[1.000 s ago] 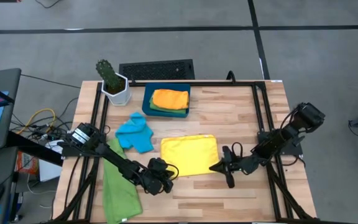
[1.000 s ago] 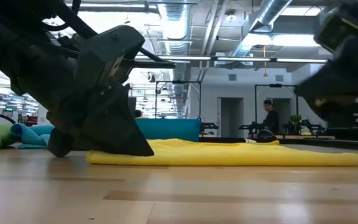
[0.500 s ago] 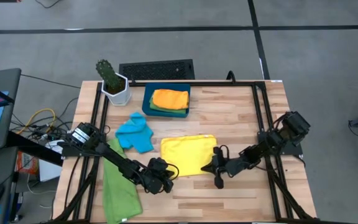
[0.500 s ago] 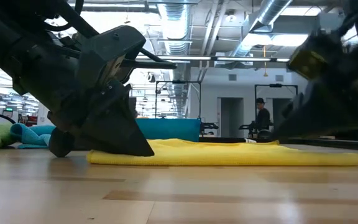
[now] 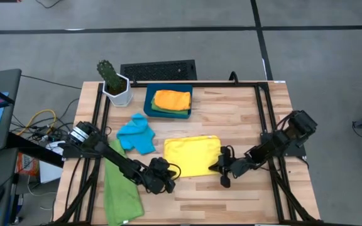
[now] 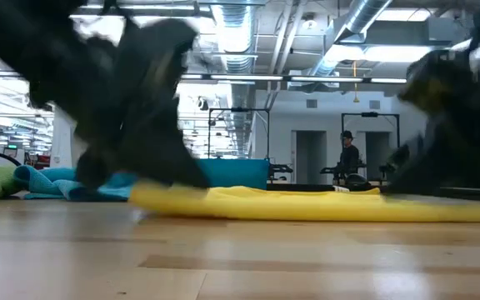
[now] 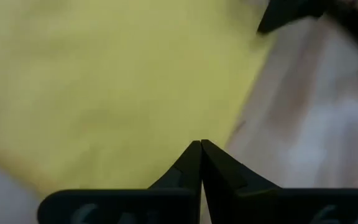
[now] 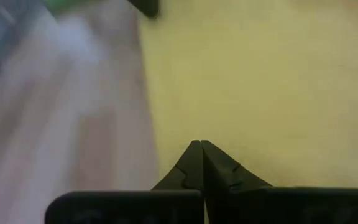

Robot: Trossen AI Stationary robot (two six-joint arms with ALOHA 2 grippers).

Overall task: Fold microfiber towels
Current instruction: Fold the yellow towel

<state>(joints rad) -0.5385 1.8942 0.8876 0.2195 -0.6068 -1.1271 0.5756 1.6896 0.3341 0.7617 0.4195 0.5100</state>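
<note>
So the yellow towel (image 5: 192, 156) is lying folded flat in the middle of the table (image 5: 244, 116), with the left gripper (image 5: 166, 183) pinched tight at its near left corner and the right gripper (image 5: 222, 168) also squeezed closed at its right edge; can't tell if either actually has cloth in it. Sky-blue towel (image 5: 137, 134) sits crumpled just left of it, a green towel (image 5: 119, 190) is at the near left, and the orange towel (image 5: 172, 100) sits on another green one in the teal tray (image 5: 149, 99) at the far side.
</note>
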